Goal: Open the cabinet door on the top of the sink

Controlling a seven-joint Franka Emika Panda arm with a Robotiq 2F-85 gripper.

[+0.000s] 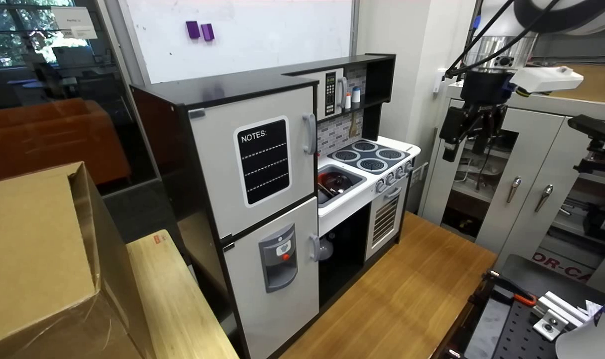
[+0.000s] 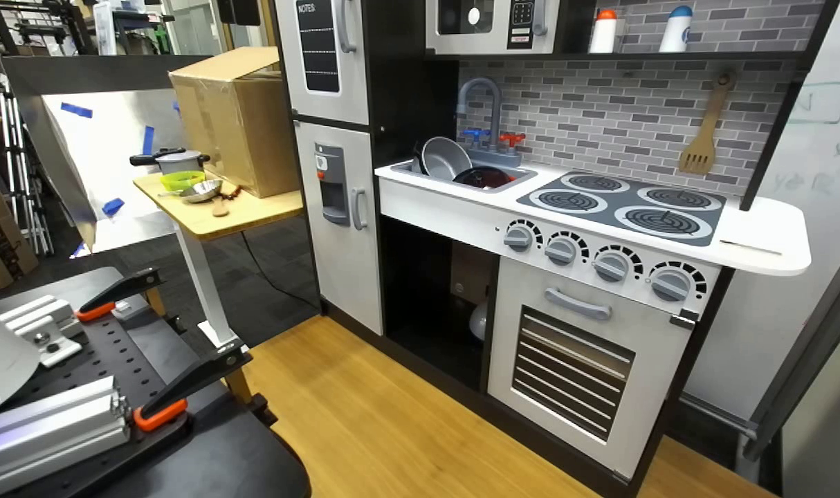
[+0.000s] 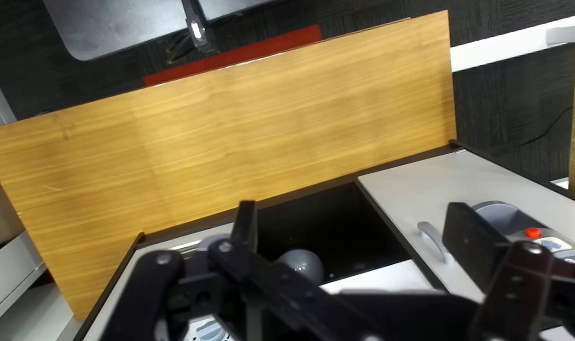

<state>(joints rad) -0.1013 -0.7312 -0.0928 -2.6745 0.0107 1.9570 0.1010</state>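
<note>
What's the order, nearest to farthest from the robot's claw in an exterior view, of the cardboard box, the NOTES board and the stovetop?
From the gripper, in an exterior view:
1. Stovetop, left of it in the picture.
2. NOTES board, farther left, mid-picture.
3. Cardboard box, at the picture's left edge.

I get the wooden surface (image 2: 364, 408) brightly lit in all my views, daylit green trees showing through the window (image 1: 33, 20) in an exterior view, the open lower compartment (image 2: 420, 290) sunk in near-black shadow, and, in the wrist view, the claw (image 3: 352, 218) dark, soft and out of focus.
</note>
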